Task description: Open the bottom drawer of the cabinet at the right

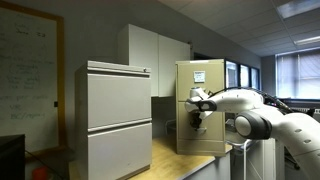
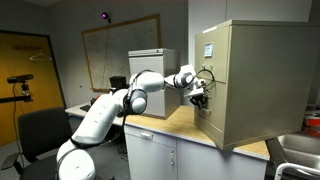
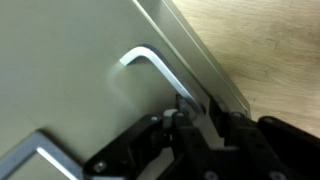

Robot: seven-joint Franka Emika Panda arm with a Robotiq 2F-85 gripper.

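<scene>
The cream cabinet (image 1: 210, 80) (image 2: 262, 80) stands on a wooden tabletop (image 1: 178, 160) in both exterior views, with white notes on its upper front. My gripper (image 1: 197, 119) (image 2: 200, 97) is pressed against the front of the bottom drawer (image 1: 212, 137) (image 2: 212, 125). In the wrist view the beige drawer front (image 3: 70, 70) fills much of the frame. Its bent metal handle (image 3: 150, 60) runs down between my gripper's (image 3: 190, 125) fingers, which are closed around its lower end. The drawer does not stand out from the cabinet.
A wider light-grey cabinet (image 1: 118, 120) and a tall white cupboard (image 1: 150, 55) stand beside the cream one. A whiteboard (image 2: 115, 55) hangs behind, an office chair (image 2: 40, 130) is near the arm's base, and a metal sink (image 2: 297, 155) lies past the cabinet.
</scene>
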